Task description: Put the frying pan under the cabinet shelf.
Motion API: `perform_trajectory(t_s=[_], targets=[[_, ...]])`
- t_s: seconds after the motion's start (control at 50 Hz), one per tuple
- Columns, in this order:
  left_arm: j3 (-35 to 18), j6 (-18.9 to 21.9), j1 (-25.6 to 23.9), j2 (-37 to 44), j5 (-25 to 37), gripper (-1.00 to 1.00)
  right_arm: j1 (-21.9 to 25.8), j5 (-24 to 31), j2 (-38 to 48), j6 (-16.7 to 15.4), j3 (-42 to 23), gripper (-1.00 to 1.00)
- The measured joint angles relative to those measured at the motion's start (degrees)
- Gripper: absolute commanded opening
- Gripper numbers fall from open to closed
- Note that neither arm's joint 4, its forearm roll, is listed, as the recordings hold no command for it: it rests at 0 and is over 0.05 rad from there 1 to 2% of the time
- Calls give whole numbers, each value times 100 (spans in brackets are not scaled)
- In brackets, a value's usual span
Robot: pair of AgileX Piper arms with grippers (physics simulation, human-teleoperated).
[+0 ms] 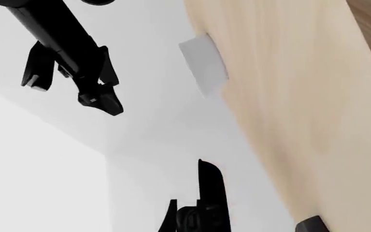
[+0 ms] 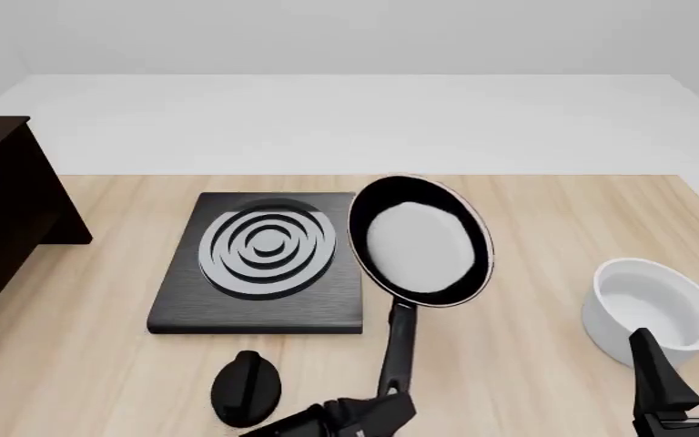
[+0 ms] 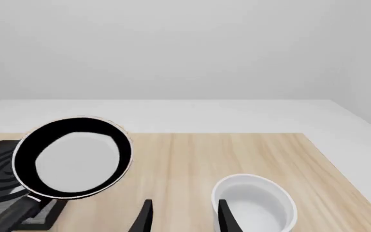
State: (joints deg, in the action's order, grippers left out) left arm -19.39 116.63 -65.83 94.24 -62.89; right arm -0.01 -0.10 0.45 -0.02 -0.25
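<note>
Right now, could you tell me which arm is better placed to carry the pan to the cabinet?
Left: its gripper already grips the frying pan by the handle, nearer the cabinet shelf. The right gripper hovers open by the white bowl.

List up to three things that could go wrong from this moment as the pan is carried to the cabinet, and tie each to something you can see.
1. The left gripper holds the frying pan only by its long handle's end, with the pan lifted and tilted; it may twist or slip.
2. The stove plate lies between the pan and the cabinet shelf; a low carry could clip it.
3. The black knob sits close beside the left gripper and could be knocked.
</note>
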Motion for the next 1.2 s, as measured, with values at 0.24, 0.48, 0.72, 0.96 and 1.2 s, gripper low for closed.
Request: perform_trajectory(t_s=[0.24,0.48,0.72,0.96,1.2], targets=[[456,-8,273,-404,-256,-100,0,0,0,0,0,100],[801,-186,606,-757,-493,-100,0,0,0,0,0,100],[1094,-332,1014,-1187,-569,-100,0,0,0,0,0,100],[1517,-608,1449,-1742,-593,-100,0,0,0,0,0,100],[1872,-791,1832,-2217,-594,-100,0,0,0,0,0,100]])
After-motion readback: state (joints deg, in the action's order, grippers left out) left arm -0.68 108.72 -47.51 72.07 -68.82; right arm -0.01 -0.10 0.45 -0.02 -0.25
